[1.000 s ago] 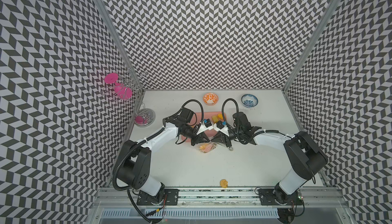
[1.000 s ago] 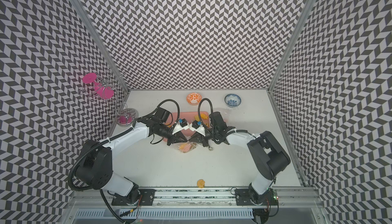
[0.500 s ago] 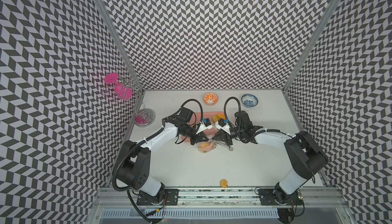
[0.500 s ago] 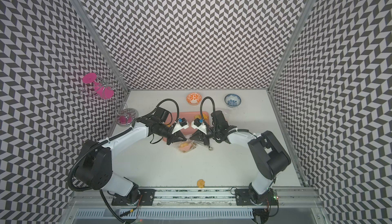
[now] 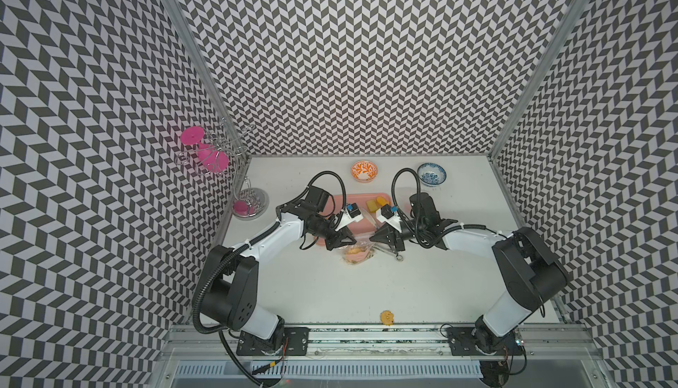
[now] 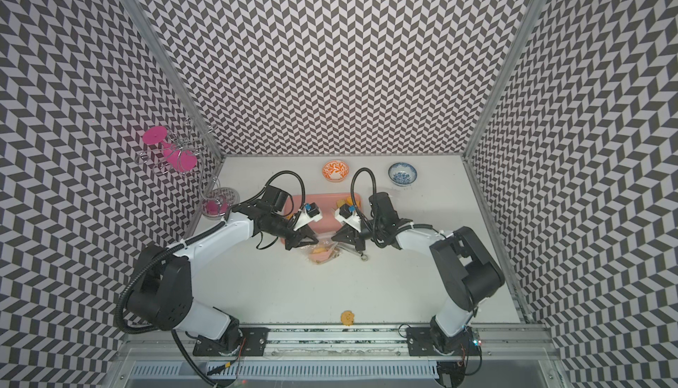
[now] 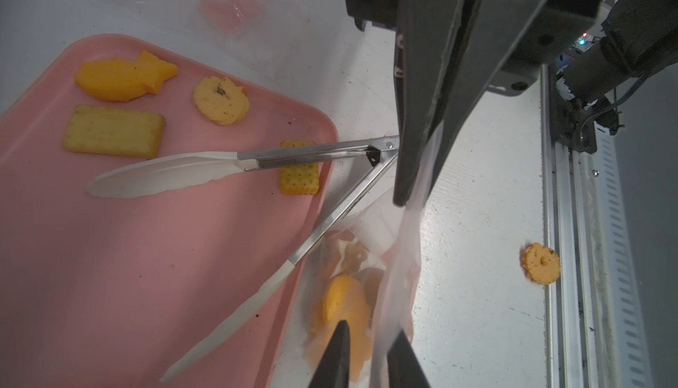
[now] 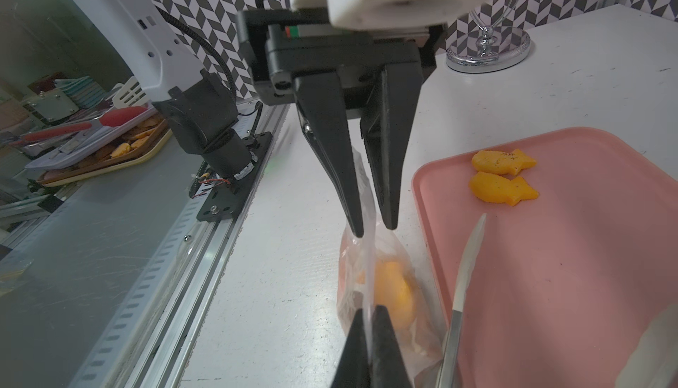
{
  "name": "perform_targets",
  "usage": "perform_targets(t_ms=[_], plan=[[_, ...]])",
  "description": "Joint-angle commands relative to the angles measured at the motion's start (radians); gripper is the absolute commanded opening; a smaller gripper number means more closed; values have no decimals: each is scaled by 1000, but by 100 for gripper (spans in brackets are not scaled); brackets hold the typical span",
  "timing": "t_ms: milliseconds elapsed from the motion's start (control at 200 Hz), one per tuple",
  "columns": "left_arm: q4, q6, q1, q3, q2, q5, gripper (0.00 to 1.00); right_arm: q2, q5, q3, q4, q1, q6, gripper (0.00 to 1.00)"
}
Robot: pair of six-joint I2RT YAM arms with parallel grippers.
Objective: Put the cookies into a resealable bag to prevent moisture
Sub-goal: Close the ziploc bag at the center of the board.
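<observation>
The left claw point(image 8: 374, 230) is seen released: its two black fingers stand slightly apart. The top strip of the clear bag point(image 8: 354, 279) runs between them and lies against one finger only. The right claw point(image 7: 414, 195) is clenched on the other end of that strip, and the film is pinched flat between its tips. The bag is held up by this grip. Its lower part rests on the desk point(image 5: 330, 287) just outside the rim of the pink tray point(image 7: 146, 276), on the side toward the robot's bases.

Several cookies point(image 7: 341, 301) are seen inside the bag. An orange one shows most clearly, and the rest are blurred by the film. More are left on the tray. In the left wrist view these are a fish-shaped cookie point(image 7: 124, 79), a round cookie point(image 7: 220, 101), a rectangular cracker point(image 7: 113, 131) and a small square cracker point(image 7: 299, 182). In the right wrist view two fish cookies point(image 8: 502, 175) lie side by side.

Metal tongs point(image 7: 319, 151) with white tips lie open. One arm is laid across the tray floor over the square cracker, and the other is slanted over the tray's rim just beside the bag.

A flower-shaped cookie point(image 5: 387, 317) lies well apart from the tray, at the desk's front edge beside the rail. Beyond the tray's far rim an orange bowl point(image 5: 364, 170) and a blue bowl point(image 5: 432, 174) are set. On the tray's left-arm side a chrome stand point(image 5: 253, 199) with pink pieces is placed.
</observation>
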Motion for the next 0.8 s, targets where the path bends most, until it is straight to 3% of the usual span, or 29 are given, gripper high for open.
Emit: perform_targets(t_ms=[0,30,150,215,326,361,411,561,616,666,716,761,796], plan=[[2,-1,15,-19,-46,-32,8,-40,-12,-16,46,-15,15,0],[-3,6,20,-18,-49,-26,0,-42,-12,-20,51,-16,17,0],[-1,4,26,-26,-57,-30,0,-48,-9,-28,59,-20,23,0],[13,-14,30,-35,-65,-52,15,-53,-1,-36,61,-26,27,0],[20,-18,47,-44,-87,-56,17,-69,5,-59,82,-37,39,0],[23,-19,51,-47,-93,-53,15,-72,6,-64,87,-40,42,0],[10,-4,57,-49,-97,-29,0,-74,4,-69,95,-41,49,0],[0,1,61,-34,-84,-7,0,-73,11,-72,100,-43,51,0],[19,-18,64,-41,-95,-37,15,-77,15,-79,102,-48,51,0],[33,-22,71,-53,-108,-35,17,-80,16,-84,110,-50,54,0],[41,-18,79,-62,-118,-11,13,-82,19,-89,120,-52,61,0],[37,-11,83,-66,-120,20,0,-78,16,-88,123,-52,64,0],[28,-3,83,-63,-115,34,0,-76,18,-85,123,-52,64,0]])
